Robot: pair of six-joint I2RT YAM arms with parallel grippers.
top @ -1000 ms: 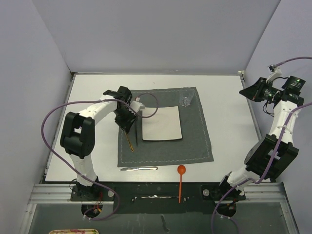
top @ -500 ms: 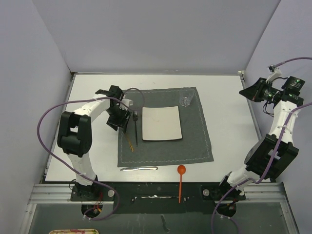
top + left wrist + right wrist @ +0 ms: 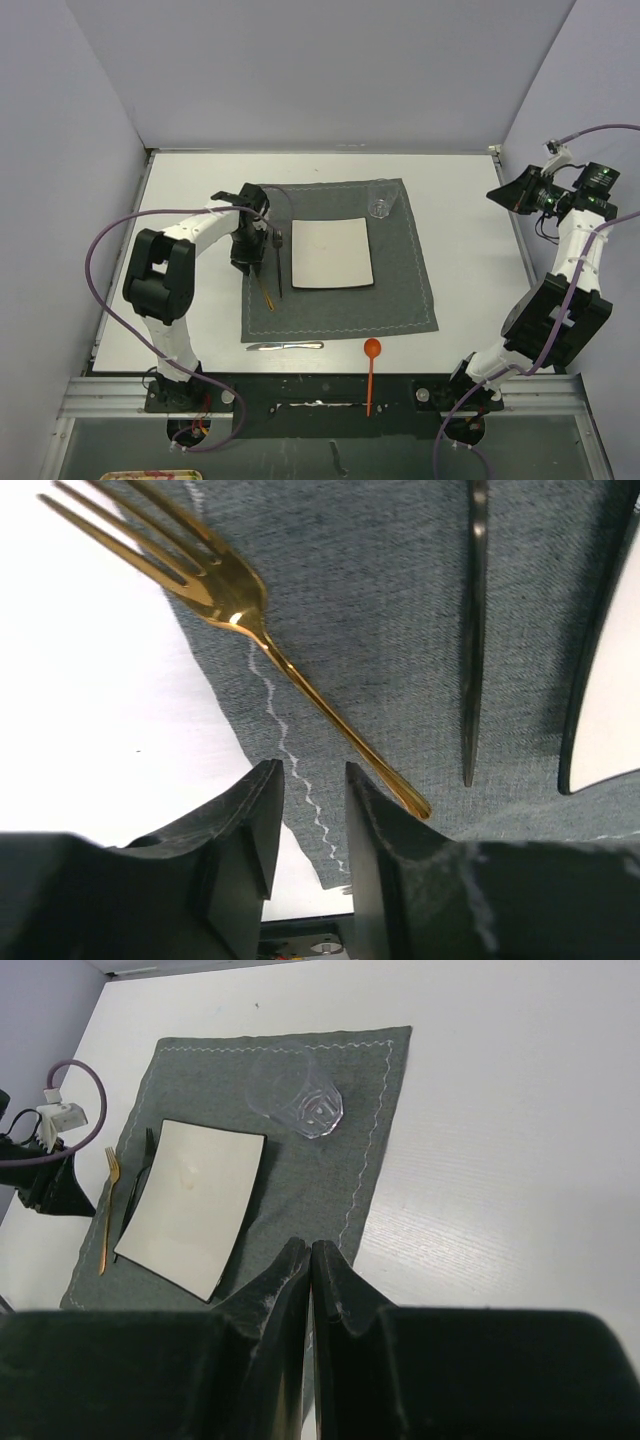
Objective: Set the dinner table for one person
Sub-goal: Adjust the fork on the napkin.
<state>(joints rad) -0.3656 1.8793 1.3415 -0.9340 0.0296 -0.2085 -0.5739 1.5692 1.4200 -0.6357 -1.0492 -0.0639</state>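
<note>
One dinner table [image 3: 470, 260]: large flat white rectangular tabletop, lying under everything.
Left gripper [image 3: 310, 772]: fingers slightly parted, empty, at the placemat's 9 o'clock edge.
Slim gold metal fork [image 3: 290, 680]: flat on the dark grey stitched cloth placemat [image 3: 400, 290], tines overhanging the table.
Thin dark fork [image 3: 473, 630]: at 9 o'clock of the plate.
Square off-white plate [image 3: 331, 252]: near the placemat's centre.
Clear glass [image 3: 381, 200]: at the plate's 1 o'clock.
Right gripper [image 3: 311, 1260]: clenched, empty, raised at the table's 3 o'clock.
</note>
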